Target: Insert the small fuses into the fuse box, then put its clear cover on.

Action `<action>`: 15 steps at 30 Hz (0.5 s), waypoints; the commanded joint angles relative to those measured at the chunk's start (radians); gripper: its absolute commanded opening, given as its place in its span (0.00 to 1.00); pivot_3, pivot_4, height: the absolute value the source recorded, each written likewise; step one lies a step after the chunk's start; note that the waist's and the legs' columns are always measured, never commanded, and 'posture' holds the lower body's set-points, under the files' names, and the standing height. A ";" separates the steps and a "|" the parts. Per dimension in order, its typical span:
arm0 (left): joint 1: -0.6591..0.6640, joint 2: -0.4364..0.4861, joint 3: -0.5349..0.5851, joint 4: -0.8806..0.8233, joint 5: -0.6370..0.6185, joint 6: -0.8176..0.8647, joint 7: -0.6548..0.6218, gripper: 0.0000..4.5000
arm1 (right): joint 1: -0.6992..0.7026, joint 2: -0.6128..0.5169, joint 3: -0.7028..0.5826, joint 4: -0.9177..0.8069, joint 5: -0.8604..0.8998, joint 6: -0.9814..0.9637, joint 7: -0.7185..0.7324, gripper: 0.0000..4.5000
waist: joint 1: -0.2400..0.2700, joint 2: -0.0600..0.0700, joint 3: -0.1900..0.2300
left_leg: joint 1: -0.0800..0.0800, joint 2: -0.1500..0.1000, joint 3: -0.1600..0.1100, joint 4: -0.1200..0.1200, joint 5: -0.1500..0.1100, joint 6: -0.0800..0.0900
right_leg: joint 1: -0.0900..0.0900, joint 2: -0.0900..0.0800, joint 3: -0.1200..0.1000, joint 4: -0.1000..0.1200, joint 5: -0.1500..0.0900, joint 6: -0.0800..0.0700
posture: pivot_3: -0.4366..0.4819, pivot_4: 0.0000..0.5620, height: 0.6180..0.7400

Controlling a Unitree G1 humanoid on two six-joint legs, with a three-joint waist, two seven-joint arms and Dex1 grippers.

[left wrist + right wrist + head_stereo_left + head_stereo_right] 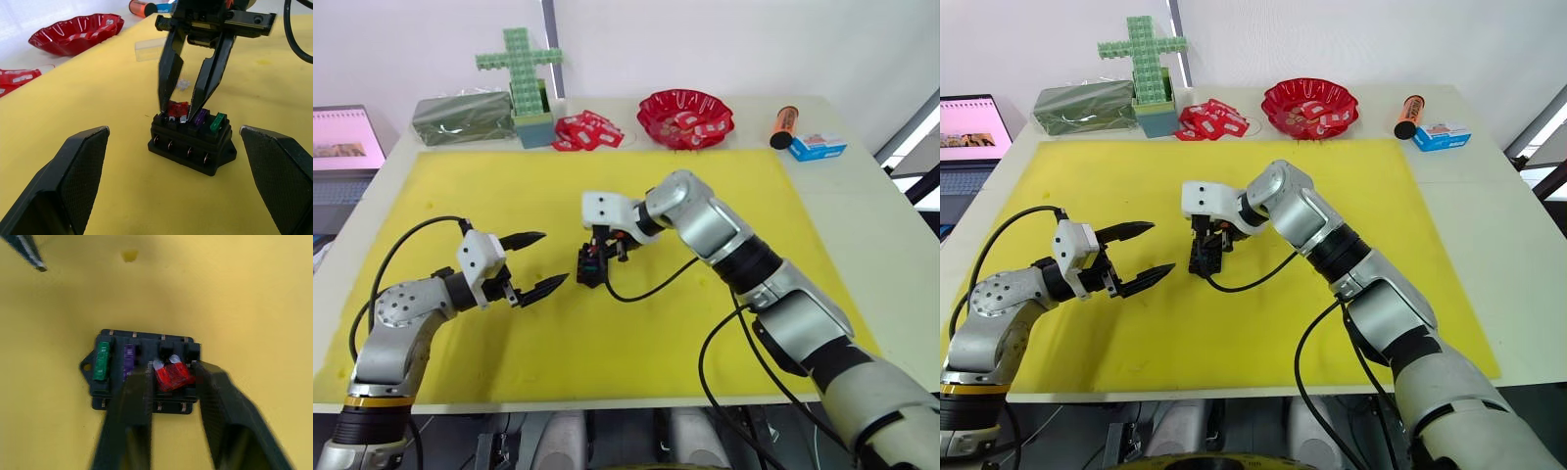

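From the head camera, the fuse box (590,264) sits near the middle of the yellow mat (783,196). The right gripper (603,253) reaches across from the right, wrist bent downward, fingertips at the box's top. The left gripper (534,262) hovers low just to the box's left, its 2 fingers spread wide and holding nothing, pointed toward the box.

In the left wrist view, the right gripper's fingers (168,73) come down steeply and pinch the red fuse (177,108) at the top of the box. A purple fuse (201,116) and a green fuse (217,122) already stand in slots beside it. The clear cover (146,49) lies on the mat beyond the box, well apart. A small pale piece near it may be the 4th fuse; I cannot tell.

In the right wrist view, the red fuse lies crooked over its slot, blades showing, so it looks not yet seated. Judged from this, the 3rd insertion is in hand. The next move calls for squaring the fuse to the slot and pressing straight down, perhaps with the left gripper bracing the box.
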 commanded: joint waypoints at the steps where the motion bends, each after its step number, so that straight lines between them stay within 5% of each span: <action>1: 0.001 0.006 0.013 -0.024 0.003 -0.020 0.002 1.00 | -0.007 -0.001 -0.004 -0.017 -0.008 -0.009 0.000 0.12 | 0.000 0.000 0.000 | 0.000 0.000 0.000 0.000 0.000 0.000 | 0.000 0.000 0.000 0.000 0.000 0.000 | 0.48 0.27 1.00; 15: 0.002 0.009 0.013 -0.024 0.001 -0.020 -0.006 1.00 | -0.036 -0.009 -0.048 -0.078 0.026 0.030 0.021 0.12 | 0.000 0.000 0.000 | 0.000 0.000 0.000 0.000 0.000 0.000 | 0.000 0.000 0.000 0.000 0.000 0.000 | 0.48 0.27 1.00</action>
